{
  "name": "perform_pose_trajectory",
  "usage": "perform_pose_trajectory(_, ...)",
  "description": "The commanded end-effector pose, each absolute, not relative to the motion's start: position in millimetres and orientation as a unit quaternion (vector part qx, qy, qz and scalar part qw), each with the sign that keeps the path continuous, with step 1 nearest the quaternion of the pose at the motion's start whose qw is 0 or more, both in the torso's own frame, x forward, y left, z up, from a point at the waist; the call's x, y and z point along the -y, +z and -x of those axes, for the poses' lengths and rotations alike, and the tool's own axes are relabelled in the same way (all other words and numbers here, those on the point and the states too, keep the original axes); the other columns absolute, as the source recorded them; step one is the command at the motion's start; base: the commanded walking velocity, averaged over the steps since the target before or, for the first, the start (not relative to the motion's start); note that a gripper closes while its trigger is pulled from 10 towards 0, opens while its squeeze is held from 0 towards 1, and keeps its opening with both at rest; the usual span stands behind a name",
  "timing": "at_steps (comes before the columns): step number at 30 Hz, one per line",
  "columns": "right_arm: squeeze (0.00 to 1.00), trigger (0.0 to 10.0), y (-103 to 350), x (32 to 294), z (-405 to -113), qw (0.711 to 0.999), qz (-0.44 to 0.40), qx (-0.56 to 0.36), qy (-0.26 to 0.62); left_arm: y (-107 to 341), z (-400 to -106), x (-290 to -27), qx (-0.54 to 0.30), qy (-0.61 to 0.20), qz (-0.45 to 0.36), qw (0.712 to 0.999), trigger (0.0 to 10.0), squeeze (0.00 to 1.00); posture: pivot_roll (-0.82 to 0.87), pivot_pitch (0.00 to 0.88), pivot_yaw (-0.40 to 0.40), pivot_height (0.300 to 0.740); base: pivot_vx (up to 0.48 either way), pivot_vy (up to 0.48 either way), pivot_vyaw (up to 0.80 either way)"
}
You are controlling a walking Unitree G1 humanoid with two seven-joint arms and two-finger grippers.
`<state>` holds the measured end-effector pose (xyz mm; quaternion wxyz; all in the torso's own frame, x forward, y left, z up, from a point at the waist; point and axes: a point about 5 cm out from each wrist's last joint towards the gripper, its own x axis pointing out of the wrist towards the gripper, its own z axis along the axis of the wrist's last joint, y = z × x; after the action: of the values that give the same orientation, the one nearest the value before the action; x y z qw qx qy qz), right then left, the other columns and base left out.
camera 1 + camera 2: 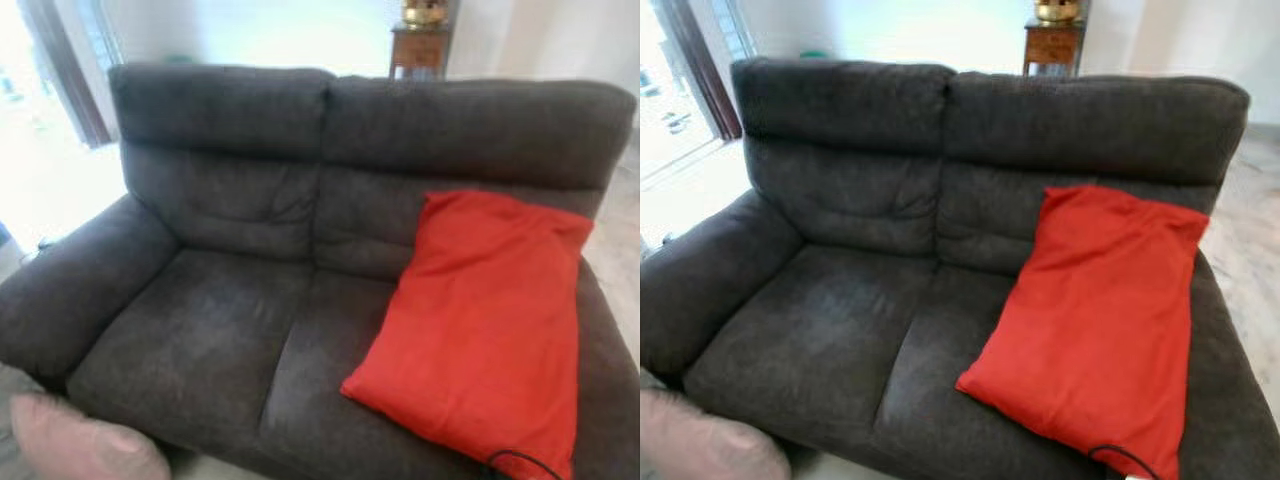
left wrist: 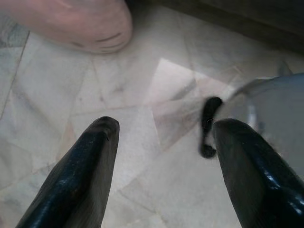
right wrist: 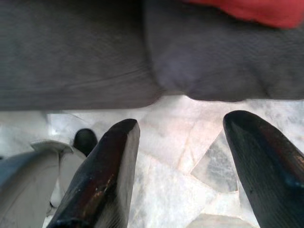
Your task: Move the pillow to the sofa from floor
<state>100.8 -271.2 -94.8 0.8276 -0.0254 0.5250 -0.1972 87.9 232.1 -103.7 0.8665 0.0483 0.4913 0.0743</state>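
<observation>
Pink pillow (image 1: 85,445): on floor (image 2: 156,142) at sofa's (image 1: 250,330) left front corner, beyond left claw (image 2: 161,156), fingers apart, empty; right claw (image 3: 183,166) likewise, farther.

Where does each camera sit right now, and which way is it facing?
Eye views: on the head, looking down at the sofa, red pillow and pink pillow.
Left wrist: along the open left gripper at the floor, pink pillow too.
Right wrist: along the open right gripper toward the sofa front, red pillow too.
</observation>
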Motion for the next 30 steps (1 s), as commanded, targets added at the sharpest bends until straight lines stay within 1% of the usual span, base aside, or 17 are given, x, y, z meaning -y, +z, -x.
perform_pose_trajectory(1,0.0,10.0,-94.4,266.7,-107.4,0.834,0.018,-0.517,-0.192,-103.7,-83.7,-237.3,-0.498,0.078,-0.054,0.862,10.0,0.0,0.03,0.0,0.009,0.74,0.0,0.296,0.0)
perform_pose_trajectory(8,0.0,10.0,-95.0,264.8,-107.4,0.835,0.023,-0.519,-0.182,-103.8,-83.1,-237.7,-0.5,0.078,-0.055,0.861,10.0,0.0,0.03,0.0,0.011,0.74,0.0,0.296,0.0)
perform_pose_trajectory(12,0.0,10.0,-95.2,264.0,-107.8,0.835,0.029,-0.521,-0.173,-103.1,-86.0,-236.4,-0.493,0.076,-0.056,0.865,10.0,0.0,0.03,0.0,0.009,0.74,0.0,0.293,0.63)
perform_pose_trajectory(18,0.0,10.0,-95.3,264.0,-107.4,0.834,0.028,-0.522,-0.176,-103.7,-83.8,-236.3,-0.497,0.077,-0.055,0.863,10.0,0.0,0.04,0.0,0.008,0.74,0.0,0.294,0.75)
perform_pose_trajectory(30,0.0,10.0,-95.6,263.2,-107.6,0.834,0.018,-0.52,-0.181,-103.6,-82.7,-236.7,-0.495,0.077,-0.055,0.864,10.0,0.0,0.04,0.002,0.008,0.74,0.0,0.295,0.0)
